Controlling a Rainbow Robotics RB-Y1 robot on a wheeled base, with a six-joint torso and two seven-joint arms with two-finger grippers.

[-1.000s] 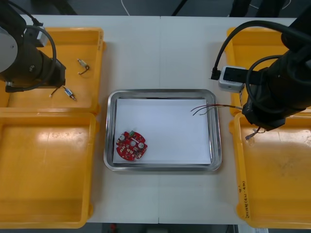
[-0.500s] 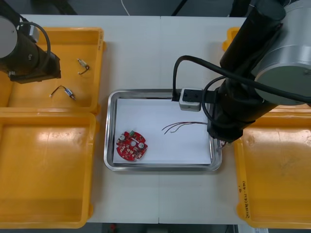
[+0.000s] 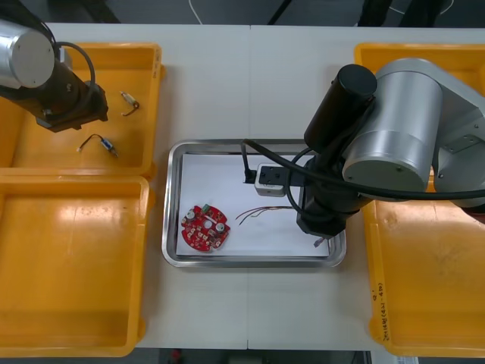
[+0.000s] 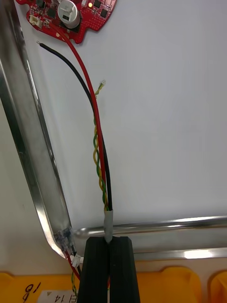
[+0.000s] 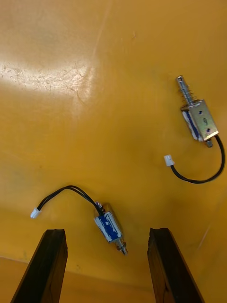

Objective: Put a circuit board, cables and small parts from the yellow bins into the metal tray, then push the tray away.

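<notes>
My right gripper [image 4: 109, 242] is shut on a bundle of red, black and yellow-green cables [image 4: 97, 151], held over the white inside of the metal tray [image 3: 173, 199]. The cable ends [image 3: 258, 214] trail toward the round red circuit board [image 3: 204, 227] lying in the tray's near left corner; in the right wrist view the red board [image 4: 71, 14] lies just beyond the wire tips. My left gripper [image 5: 106, 246] stands open above the far left yellow bin [image 3: 144, 98], with one small metal part [image 5: 109, 226] between its fingers and another small metal part [image 5: 198, 118] farther off.
Two yellow bins flank the tray on each side; the near left bin [image 3: 72, 265] and near right bin [image 3: 428, 280] hold nothing visible. The right arm's bulky body [image 3: 379, 136] overhangs the tray's right rim. Bare table lies beyond the tray.
My right arm has carried the cable bundle leftward from the right bins to over the tray, its ends now close to the board. The left arm shifted slightly toward the small parts.
</notes>
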